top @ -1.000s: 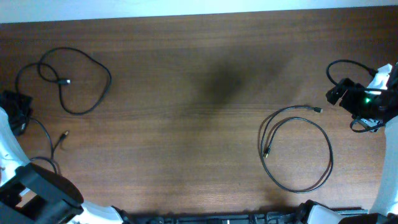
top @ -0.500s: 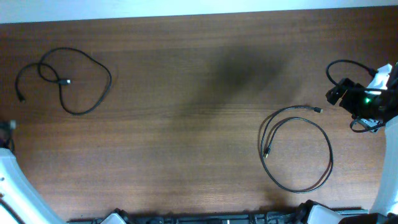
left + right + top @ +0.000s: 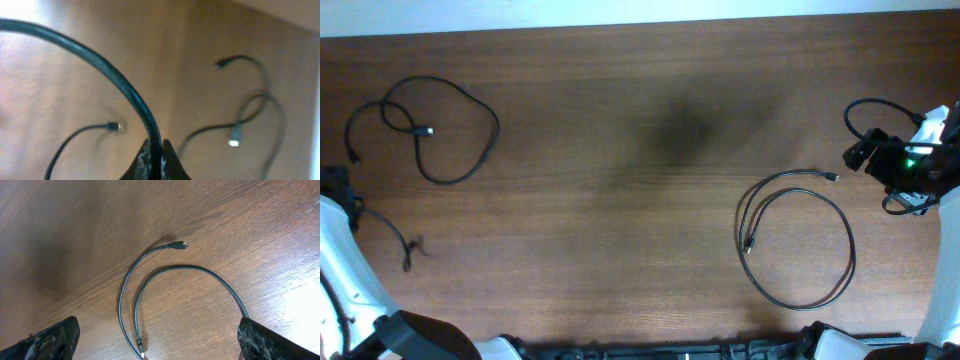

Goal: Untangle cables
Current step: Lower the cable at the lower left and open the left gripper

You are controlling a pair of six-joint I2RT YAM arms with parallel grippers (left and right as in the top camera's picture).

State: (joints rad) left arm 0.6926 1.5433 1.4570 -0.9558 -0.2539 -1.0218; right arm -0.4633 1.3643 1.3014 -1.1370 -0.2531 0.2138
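Left pincer (image 3: 155, 156) clamped one cable (image 3: 95, 60); dragging it toward the loose cable (image 3: 265, 107) just ahead risked tangling both, right pincer (image 3: 160, 340) wide open.

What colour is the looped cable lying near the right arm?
The cable is black, clearest in the right wrist view.

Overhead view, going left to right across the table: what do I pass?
looped cable → coiled cable → right arm. The short cable at the left edge overlaps the looped cable sideways, so it is left out.
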